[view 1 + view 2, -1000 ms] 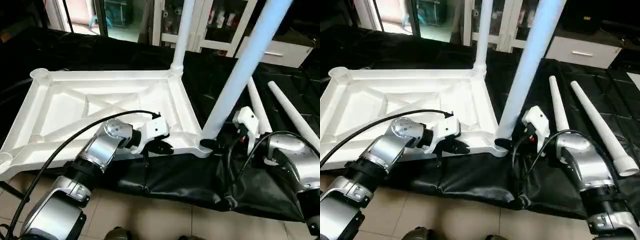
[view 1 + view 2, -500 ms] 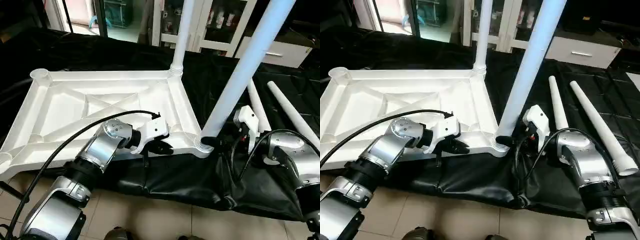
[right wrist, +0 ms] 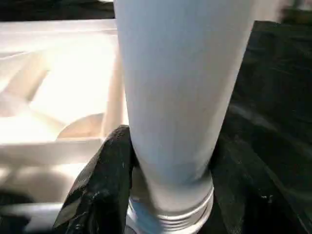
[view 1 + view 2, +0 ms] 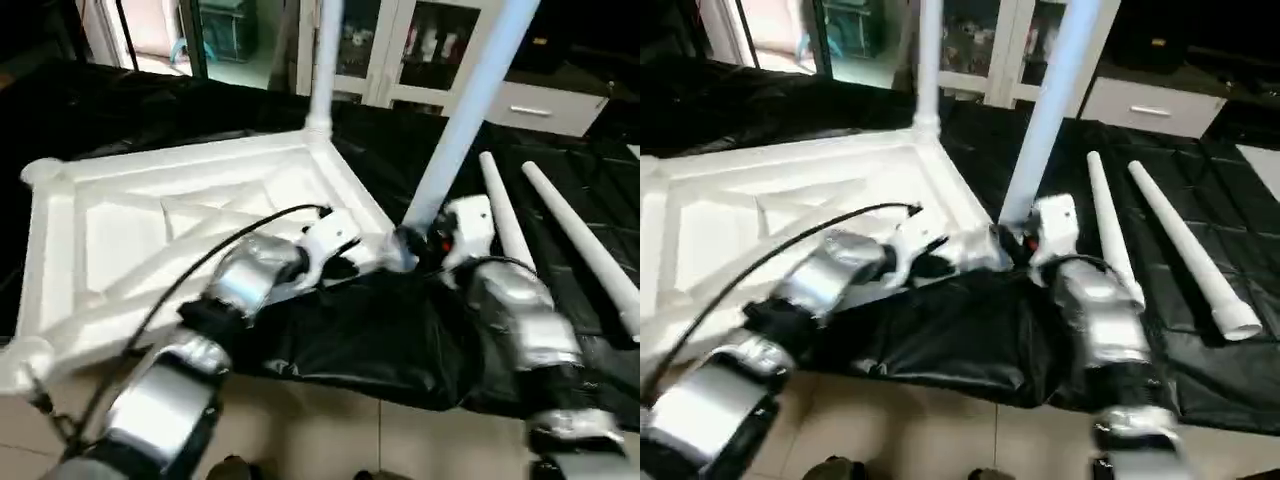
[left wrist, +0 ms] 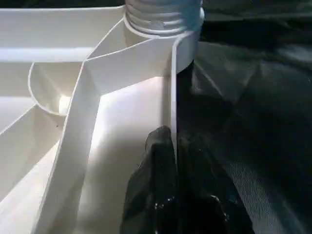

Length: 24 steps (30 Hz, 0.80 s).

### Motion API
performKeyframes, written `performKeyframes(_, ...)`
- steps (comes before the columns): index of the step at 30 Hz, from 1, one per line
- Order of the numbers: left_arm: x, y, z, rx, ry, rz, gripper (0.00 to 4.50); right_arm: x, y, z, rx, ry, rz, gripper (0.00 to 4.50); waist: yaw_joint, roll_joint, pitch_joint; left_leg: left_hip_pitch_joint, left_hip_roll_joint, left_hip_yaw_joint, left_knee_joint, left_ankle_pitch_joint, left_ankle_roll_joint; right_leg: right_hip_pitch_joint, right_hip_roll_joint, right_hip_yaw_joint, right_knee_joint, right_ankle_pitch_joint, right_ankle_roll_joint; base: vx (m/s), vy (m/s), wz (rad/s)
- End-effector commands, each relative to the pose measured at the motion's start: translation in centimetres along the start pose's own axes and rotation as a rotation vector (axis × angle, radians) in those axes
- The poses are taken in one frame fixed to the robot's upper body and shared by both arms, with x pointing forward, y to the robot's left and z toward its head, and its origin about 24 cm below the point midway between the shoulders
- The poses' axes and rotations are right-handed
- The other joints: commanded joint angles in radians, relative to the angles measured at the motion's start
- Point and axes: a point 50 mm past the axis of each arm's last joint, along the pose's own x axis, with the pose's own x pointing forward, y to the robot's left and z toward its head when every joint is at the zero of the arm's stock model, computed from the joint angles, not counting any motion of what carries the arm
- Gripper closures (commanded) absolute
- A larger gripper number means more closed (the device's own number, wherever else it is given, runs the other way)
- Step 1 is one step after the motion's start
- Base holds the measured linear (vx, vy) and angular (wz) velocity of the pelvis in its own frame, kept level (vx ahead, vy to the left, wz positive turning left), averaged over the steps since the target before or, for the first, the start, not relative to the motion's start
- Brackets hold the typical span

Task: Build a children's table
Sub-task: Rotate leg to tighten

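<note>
Right gripper (image 3: 165, 195) clasps upright white tapered leg (image 4: 462, 120).

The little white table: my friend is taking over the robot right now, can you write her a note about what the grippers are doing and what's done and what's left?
Left gripper: shut on the table top's rim, close to the near corner socket.
Right gripper: closed around the base of the near leg, just above its threaded end in that socket.
Table top: upside down on the black work table, ribs facing up.
Done: the far leg stands in its corner; the near leg stands in its socket, though I can't tell if it is tight.
Left: two loose legs lie on the black sheet beyond the right arm, and two corner sockets are still empty.
</note>
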Motion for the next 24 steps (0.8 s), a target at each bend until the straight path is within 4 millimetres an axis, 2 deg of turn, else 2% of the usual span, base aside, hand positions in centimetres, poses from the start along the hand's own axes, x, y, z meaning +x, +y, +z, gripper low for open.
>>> performKeyframes(1, 0.0, 0.8, 4.5, 0.015, -0.127, 0.117, 4.50, 0.4, 1.5, -3.8, 0.079, 0.149, -0.078, 2.59, -0.014, 0.001, -0.071, 0.046, 0.040, -0.034, -0.084, -0.438, -0.039, 0.014, -0.050, 0.019, -0.094, -0.477, -0.143, 0.000, 0.000, 0.00)
performKeyframes(4, 0.3, 0.4, 5.2, 0.009, -0.134, 0.113, 4.50, 1.3, 3.0, -3.6, 0.089, 0.130, -0.064, 2.59, -0.019, 0.002, -0.072, 0.044, 0.041, -0.039, -0.089, -0.453, -0.043, 0.021, -0.052, 0.014, -0.097, -0.460, -0.133, 0.000, 0.000, 0.00)
performKeyframes(5, 0.4, 0.4, 5.2, 0.009, -0.134, 0.111, 4.50, 1.5, 3.6, -3.3, 0.082, 0.115, -0.035, 2.59, -0.021, -0.001, -0.072, 0.044, 0.042, -0.038, -0.091, -0.454, -0.038, 0.022, -0.050, 0.013, -0.097, -0.442, -0.132, 0.000, 0.000, 0.00)
performKeyframes(7, 0.4, 0.5, 5.1, 0.010, -0.133, 0.112, 4.50, 1.7, 4.0, -2.9, 0.069, 0.096, -0.002, 2.59, -0.019, -0.002, -0.071, 0.045, 0.041, -0.036, -0.091, -0.450, -0.031, 0.019, -0.050, 0.016, -0.096, -0.422, -0.135, 0.000, 0.000, 0.00)
performKeyframes(8, 0.3, 0.5, 4.7, 0.016, -0.126, 0.107, 4.50, 1.7, 4.6, -2.2, 0.032, 0.057, 0.076, 2.59, -0.019, -0.009, -0.070, 0.043, 0.040, -0.034, -0.090, -0.441, -0.022, 0.021, -0.051, 0.018, -0.096, -0.415, -0.138, 0.000, 0.000, 0.00)
performKeyframes(10, 0.3, 0.6, 4.5, 0.019, -0.122, 0.103, 4.50, 1.7, 5.0, -1.9, 0.019, 0.034, 0.125, 2.59, -0.017, -0.006, -0.071, 0.042, 0.040, -0.033, -0.089, -0.425, -0.010, 0.022, -0.054, 0.020, -0.096, -0.409, -0.142, 0.000, 0.000, 0.00)
performKeyframes(11, 0.2, 0.6, 4.4, 0.020, -0.120, 0.102, 4.50, 1.6, 5.0, -1.8, 0.020, 0.025, 0.136, 2.25, -0.017, -0.007, -0.070, 0.041, 0.041, -0.033, -0.090, -0.416, -0.005, 0.022, -0.054, 0.021, -0.095, -0.404, -0.144, 0.000, 0.000, 0.00)
performKeyframes(12, 0.2, 0.7, 4.2, 0.026, -0.119, 0.096, 4.50, 1.6, 5.0, -1.4, 0.027, 0.005, 0.151, 2.04, -0.017, -0.008, -0.069, 0.040, 0.040, -0.032, -0.090, -0.412, -0.002, 0.022, -0.054, 0.021, -0.095, -0.403, -0.145, 0.000, 0.000, 0.00)
performKeyframes(15, -0.1, 0.8, 3.6, 0.049, -0.122, 0.076, 4.50, 1.3, 4.3, -0.5, 0.029, -0.047, 0.170, 1.80, -0.015, -0.009, -0.070, 0.036, 0.041, -0.031, -0.090, -0.392, 0.011, 0.027, -0.056, 0.022, -0.094, -0.393, -0.147, 0.000, 0.000, 0.00)
performKeyframes(16, -0.2, 0.9, 3.4, 0.050, -0.116, 0.071, 4.50, 1.1, 3.9, -0.2, 0.020, -0.058, 0.174, 1.70, -0.017, -0.006, -0.071, 0.031, 0.041, -0.033, -0.091, -0.378, 0.015, 0.031, -0.056, 0.022, -0.090, -0.377, -0.149, 0.000, 0.000, 0.00)
performKeyframes(18, -0.4, 0.9, 3.0, 0.078, -0.121, 0.048, 4.50, 0.7, 3.5, 0.1, 0.013, -0.071, 0.201, 1.52, -0.016, -0.005, -0.073, 0.031, 0.042, -0.031, -0.091, -0.359, 0.024, 0.032, -0.054, 0.023, -0.087, -0.341, -0.157, 0.000, 0.000, 0.00)
performKeyframes(19, -0.6, 0.9, 2.6, 0.073, -0.114, 0.033, 4.50, 0.4, 3.0, 0.4, -0.013, -0.078, 0.222, 1.44, -0.018, -0.001, -0.074, 0.028, 0.043, -0.032, -0.092, -0.344, 0.030, 0.035, -0.054, 0.023, -0.082, -0.311, -0.170, 0.000, 0.000, 0.00)
performKeyframes(20, -0.8, 0.9, 2.2, 0.088, -0.120, 0.007, 4.50, -0.1, 2.5, 0.5, -0.040, -0.077, 0.251, 1.34, -0.019, -0.002, -0.076, 0.025, 0.044, -0.030, -0.090, -0.317, 0.035, 0.039, -0.053, 0.023, -0.077, -0.274, -0.179, 0.000, 0.000, 0.00)
performKeyframes(21, -1.0, 0.8, 1.8, 0.083, -0.119, -0.024, 4.50, -0.6, 2.0, 0.6, -0.065, -0.067, 0.287, 1.34, -0.017, -0.003, -0.076, 0.027, 0.045, -0.030, -0.089, -0.308, 0.041, 0.039, -0.053, 0.023, -0.077, -0.261, -0.185, 0.000, 0.000, 0.00)
performKeyframes(22, -1.1, 0.7, 1.5, 0.074, -0.115, -0.044, 4.50, -1.0, 1.7, 0.6, -0.081, -0.055, 0.318, 1.25, -0.015, 0.000, -0.076, 0.029, 0.046, -0.028, -0.086, -0.289, 0.054, 0.040, -0.053, 0.025, -0.073, -0.230, -0.202, 0.050, -0.010, 0.01)
performKeyframes(24, -1.5, 0.5, 1.0, 0.093, -0.127, -0.094, 4.50, -2.1, 0.7, 0.4, -0.120, -0.018, 0.392, 1.25, -0.013, -0.001, -0.077, 0.029, 0.045, -0.025, -0.082, -0.263, 0.069, 0.043, -0.052, 0.025, -0.071, -0.200, -0.219, 0.051, -0.011, 0.01)
